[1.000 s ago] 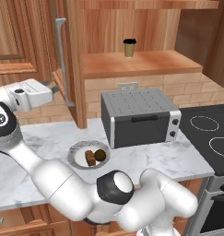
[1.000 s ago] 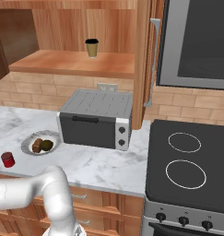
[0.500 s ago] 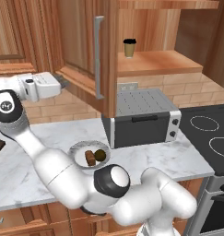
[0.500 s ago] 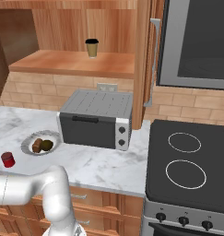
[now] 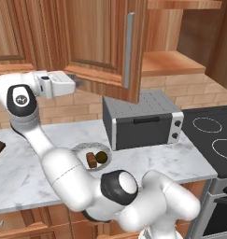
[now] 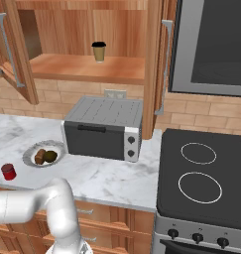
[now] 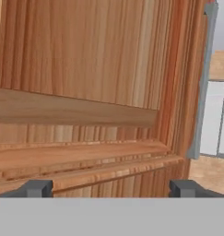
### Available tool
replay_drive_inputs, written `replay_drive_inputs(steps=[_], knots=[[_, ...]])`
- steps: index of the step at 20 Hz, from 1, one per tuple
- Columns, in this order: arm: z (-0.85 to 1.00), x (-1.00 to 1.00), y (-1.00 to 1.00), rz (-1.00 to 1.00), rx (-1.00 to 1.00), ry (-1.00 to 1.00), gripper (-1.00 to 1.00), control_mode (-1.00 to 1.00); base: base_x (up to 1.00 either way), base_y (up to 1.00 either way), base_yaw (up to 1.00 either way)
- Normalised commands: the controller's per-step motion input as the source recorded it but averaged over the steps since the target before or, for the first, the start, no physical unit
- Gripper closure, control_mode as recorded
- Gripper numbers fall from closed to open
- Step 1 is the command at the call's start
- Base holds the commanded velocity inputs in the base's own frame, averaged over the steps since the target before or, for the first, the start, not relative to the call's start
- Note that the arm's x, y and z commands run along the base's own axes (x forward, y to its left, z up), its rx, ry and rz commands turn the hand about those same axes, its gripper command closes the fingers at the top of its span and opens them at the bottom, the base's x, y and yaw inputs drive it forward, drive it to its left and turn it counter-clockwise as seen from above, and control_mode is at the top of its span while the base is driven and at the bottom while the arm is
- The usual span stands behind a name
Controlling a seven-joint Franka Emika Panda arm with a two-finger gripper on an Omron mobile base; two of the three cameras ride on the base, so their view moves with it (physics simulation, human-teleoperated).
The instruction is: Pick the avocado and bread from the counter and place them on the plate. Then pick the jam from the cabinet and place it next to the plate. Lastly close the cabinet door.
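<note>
progress: last step in hand, by my reading. avocado (image 6: 51,156) and bread (image 6: 40,157) both lie on the plate (image 6: 30,160), touching or nearly so.
jam: the red jar (image 6: 8,171) stands on the desk (image 6: 107,176) just beside the plate, apart from its rim, so that step looks done.
left to do: the cabinet door (image 5: 105,44) hangs partway across the opening, not yet flush with the cabinet (image 6: 87,69).
claw: the claw (image 5: 77,84) sits at the door's lower edge in the left base view; in the hand view the two fingertips (image 7: 38,188) stand wide apart with panelled wood right ahead, clamped on nothing.
door handle: silver bar (image 5: 129,49) near the door's free edge, not gripped.
counts: one avocado, one bread piece, one plate, one jam jar, one paper cup (image 6: 98,51) on the cabinet shelf, one toaster oven (image 6: 103,127), one stove (image 6: 204,180).
judgement: pushing the panel further should shut it.
</note>
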Motion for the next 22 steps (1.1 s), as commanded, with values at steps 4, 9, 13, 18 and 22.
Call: replay_drive_inputs(steps=[4,9,13,18,22], knots=[[-0.05,-0.26,-0.72,0.21,0.00,-0.03,-1.00,-1.00,0.00,0.00,0.00],[-0.17,-0.30,-0.43,0.34,0.00,-0.01,-1.00,-1.00,0.00,0.00,0.00],[-0.22,-0.01,-0.33,0.37,0.00,0.00,-1.00,-1.00,0.00,0.00,0.00],[-0.34,0.23,-0.30,0.35,0.00,0.00,-1.00,-1.00,0.00,0.00,0.00],[-0.25,0.45,-0.37,0.28,0.00,0.00,-1.00,-1.00,0.00,0.00,0.00]])
